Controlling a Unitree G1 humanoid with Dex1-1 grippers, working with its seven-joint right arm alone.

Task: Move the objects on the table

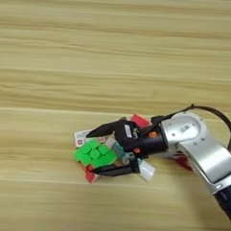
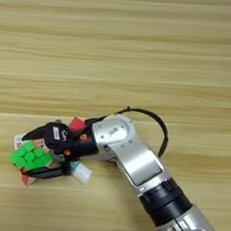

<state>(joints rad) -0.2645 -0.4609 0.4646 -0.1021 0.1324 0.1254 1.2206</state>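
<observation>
My right gripper (image 1: 92,152) is closed with its two black fingers on either side of the puzzle cube (image 1: 94,153), green top up and a red side showing below. The upper finger lies over the small red-and-white box (image 1: 80,137), which lies partly beneath the raised puzzle cube. The lower finger runs along the puzzle cube's near side. The white-and-teal glue stick (image 1: 145,170) lies under the gripper's body. The small red cube (image 1: 140,121) shows just behind the wrist. A red bit (image 1: 184,162), perhaps the scissors, peeks from under the forearm.
The wood-grain table (image 1: 116,50) stretches wide behind and to the left of the cluster. My silver forearm (image 2: 134,159) and its black cable (image 2: 157,124) cross the near right part.
</observation>
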